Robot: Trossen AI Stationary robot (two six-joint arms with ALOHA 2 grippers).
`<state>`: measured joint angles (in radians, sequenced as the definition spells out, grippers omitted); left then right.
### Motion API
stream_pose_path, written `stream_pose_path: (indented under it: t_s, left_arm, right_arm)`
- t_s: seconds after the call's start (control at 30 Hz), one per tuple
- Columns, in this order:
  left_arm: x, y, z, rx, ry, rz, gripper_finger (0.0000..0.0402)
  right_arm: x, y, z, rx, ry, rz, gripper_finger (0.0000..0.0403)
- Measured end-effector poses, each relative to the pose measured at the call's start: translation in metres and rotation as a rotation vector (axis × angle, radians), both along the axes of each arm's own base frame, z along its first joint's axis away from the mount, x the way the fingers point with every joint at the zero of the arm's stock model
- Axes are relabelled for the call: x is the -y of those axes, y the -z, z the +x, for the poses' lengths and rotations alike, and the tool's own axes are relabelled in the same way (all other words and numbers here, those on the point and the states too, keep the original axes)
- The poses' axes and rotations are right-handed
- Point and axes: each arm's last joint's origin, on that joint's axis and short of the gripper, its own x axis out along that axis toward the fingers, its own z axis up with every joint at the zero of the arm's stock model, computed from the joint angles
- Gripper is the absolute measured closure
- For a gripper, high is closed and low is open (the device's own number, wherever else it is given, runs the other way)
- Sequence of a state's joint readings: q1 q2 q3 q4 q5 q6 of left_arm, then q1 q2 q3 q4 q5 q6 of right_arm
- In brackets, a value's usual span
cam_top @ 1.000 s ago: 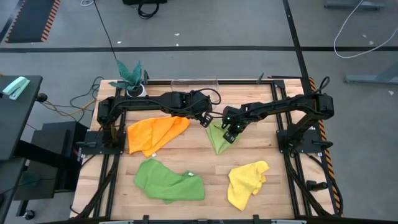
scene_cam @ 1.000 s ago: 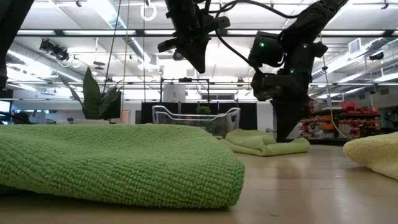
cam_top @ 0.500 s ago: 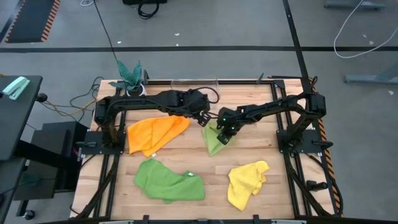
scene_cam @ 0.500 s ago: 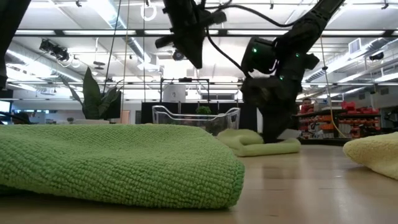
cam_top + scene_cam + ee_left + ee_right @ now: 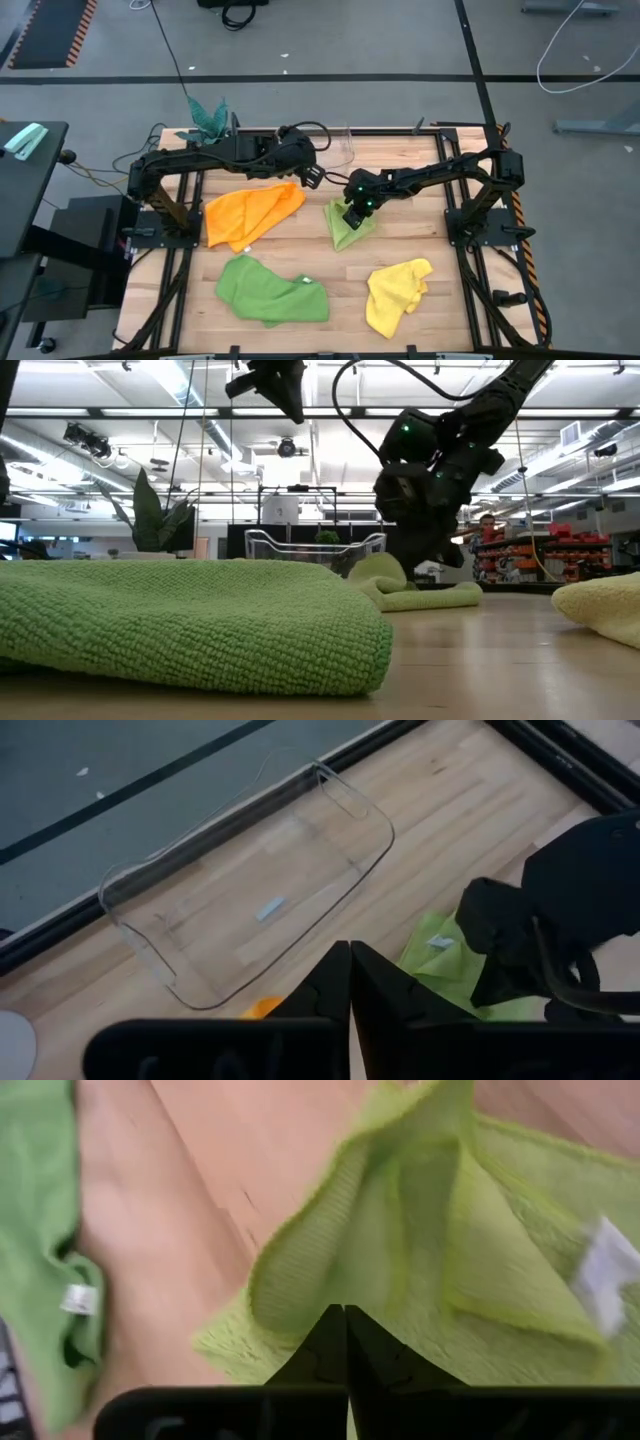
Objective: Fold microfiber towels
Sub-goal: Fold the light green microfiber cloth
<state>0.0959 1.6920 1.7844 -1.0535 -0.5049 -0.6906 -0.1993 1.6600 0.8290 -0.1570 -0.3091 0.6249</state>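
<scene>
Bright even overhead light, soft shadows; ceiling strip lights glaring, right wrist view blurred

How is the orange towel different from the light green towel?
The orange towel lies alone with no gripper on it; the right gripper is down on the light green towel. The orange towel spreads wider; the light green one is bunched smaller. Both lie rumpled on the wooden table.

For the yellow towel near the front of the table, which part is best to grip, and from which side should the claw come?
Probably the upper corner of the yellow towel, the tip pointing toward the right arm's side. It sticks out from the crumpled heap, so its edge is free. Come from straight above with the right claw, which is the nearer one, though it now sits on the lime green towel.
</scene>
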Motion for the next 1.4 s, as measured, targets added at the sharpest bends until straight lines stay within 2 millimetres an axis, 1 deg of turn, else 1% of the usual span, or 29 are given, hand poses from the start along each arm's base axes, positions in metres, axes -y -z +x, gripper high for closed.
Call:
stream_pose_path:
  t_s: [0.17,0.37,0.53,0.63,0.77,0.87,0.97,1.0,1.07,1.17,1.2,1.27,1.4]
  left_arm:
    - [0.0,0.001,-0.001,-0.024,0.003,0.0,0.0393]
    - [0.0,0.001,-0.001,-0.026,0.005,0.001,0.0373]
    - [0.0,0.002,-0.001,-0.026,0.005,0.0,0.0377]
    - [0.0,0.002,-0.001,-0.026,0.005,0.0,0.0386]
    - [0.001,0.002,-0.002,-0.036,0.007,-0.001,0.0392]
    - [0.002,0.003,-0.003,-0.048,0.002,-0.006,0.0389]
    - [0.006,0.004,-0.004,-0.064,-0.001,-0.012,0.038]
    - [0.007,0.005,-0.005,-0.069,-0.006,-0.016,0.0378]
    - [0.01,0.006,-0.007,-0.089,-0.01,-0.02,0.0376]
    - [0.014,0.007,-0.01,-0.114,-0.023,-0.018,0.0376]
    - [0.016,0.008,-0.011,-0.121,-0.027,-0.017,0.0377]
    - [0.017,0.008,-0.01,-0.118,-0.033,-0.008,0.0381]
    - [0.017,0.008,-0.011,-0.125,-0.035,-0.005,0.039]
  right_arm:
    - [0.001,-0.003,0.004,0.046,0.017,0.012,0.0403]
    - [-0.001,-0.005,0.006,0.064,0.012,0.011,0.0403]
    - [-0.005,-0.017,0.016,0.126,-0.042,0.002,0.0403]
    - [-0.006,-0.024,0.026,0.165,-0.095,0.01,0.0403]
    - [-0.009,-0.024,0.042,0.186,-0.183,0.023,0.0403]
    - [-0.008,-0.027,0.057,0.212,-0.232,0.016,0.0403]
    - [-0.004,-0.035,0.064,0.205,-0.264,-0.029,0.0403]
    - [0.0,-0.039,0.063,0.184,-0.256,-0.053,0.0403]
    - [0.007,-0.045,0.055,0.08,-0.224,-0.118,0.0403]
    - [0.015,-0.053,0.028,-0.157,-0.142,-0.257,0.0403]
    - [0.016,-0.052,0.019,-0.225,-0.126,-0.28,0.0403]
    - [0.014,-0.048,0.004,-0.308,-0.119,-0.262,0.0403]
    - [0.003,-0.029,-0.01,-0.324,-0.133,-0.2,0.0403]
